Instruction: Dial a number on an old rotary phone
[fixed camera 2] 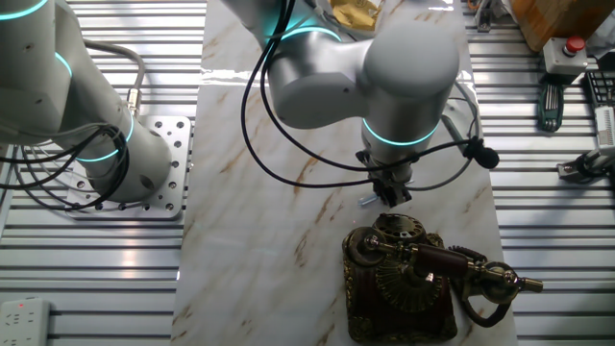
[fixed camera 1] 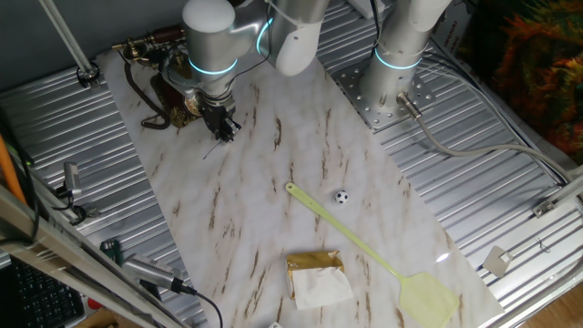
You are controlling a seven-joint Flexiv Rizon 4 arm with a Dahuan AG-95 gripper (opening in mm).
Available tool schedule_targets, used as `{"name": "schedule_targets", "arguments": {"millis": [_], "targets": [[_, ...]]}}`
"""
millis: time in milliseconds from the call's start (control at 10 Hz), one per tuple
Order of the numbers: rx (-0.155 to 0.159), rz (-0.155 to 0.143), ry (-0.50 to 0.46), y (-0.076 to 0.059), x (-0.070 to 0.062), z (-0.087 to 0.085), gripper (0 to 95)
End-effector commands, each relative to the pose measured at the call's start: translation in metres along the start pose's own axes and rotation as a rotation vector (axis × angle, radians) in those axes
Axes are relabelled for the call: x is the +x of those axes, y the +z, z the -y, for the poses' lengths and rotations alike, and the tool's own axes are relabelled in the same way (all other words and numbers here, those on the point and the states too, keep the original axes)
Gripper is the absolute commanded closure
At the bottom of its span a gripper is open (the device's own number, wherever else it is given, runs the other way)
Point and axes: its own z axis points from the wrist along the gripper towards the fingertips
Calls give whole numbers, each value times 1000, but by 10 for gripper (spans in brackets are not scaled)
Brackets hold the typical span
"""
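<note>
Dark brown and brass, the old rotary phone (fixed camera 2: 402, 284) sits at the lower centre-right of the other fixed view, on the near end of a marble-patterned board (fixed camera 2: 259, 192), with its ornate handset (fixed camera 2: 432, 258) lying across the cradle and its dial facing up toward the arm. In one fixed view the same phone (fixed camera 1: 168, 96) shows at the upper left, mostly hidden behind the arm's wrist, its dark cord (fixed camera 1: 138, 100) looping out to the left. The gripper (fixed camera 2: 389, 195) hangs just above the phone's upper edge in the other fixed view, fingertips pointing down, close to the dial but seemingly not on it; in one fixed view the gripper (fixed camera 1: 222, 128) shows just right of the phone, low over the board. The jaws look drawn close together, though whether they are fully closed I cannot tell. Farther down the board in one fixed view lie a pale yellow fly swatter (fixed camera 1: 373, 255), a small black-and-white ball (fixed camera 1: 341, 196) and a gold-wrapped packet (fixed camera 1: 317, 276), all well apart from the phone
</note>
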Motion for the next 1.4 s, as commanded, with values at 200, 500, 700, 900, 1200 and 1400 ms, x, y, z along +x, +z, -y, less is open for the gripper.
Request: {"name": "schedule_targets", "arguments": {"millis": [200, 500, 700, 900, 1200, 1400], "targets": [[-2, -5, 1, 1, 0, 0, 760], [-3, -1, 1, 1, 0, 0, 760], [0, 0, 2, 1, 0, 0, 760], [1, 1, 6, 1, 0, 0, 950], [-103, 29, 40, 1, 0, 0, 950], [-11, 32, 8, 7, 0, -1, 950]]}}
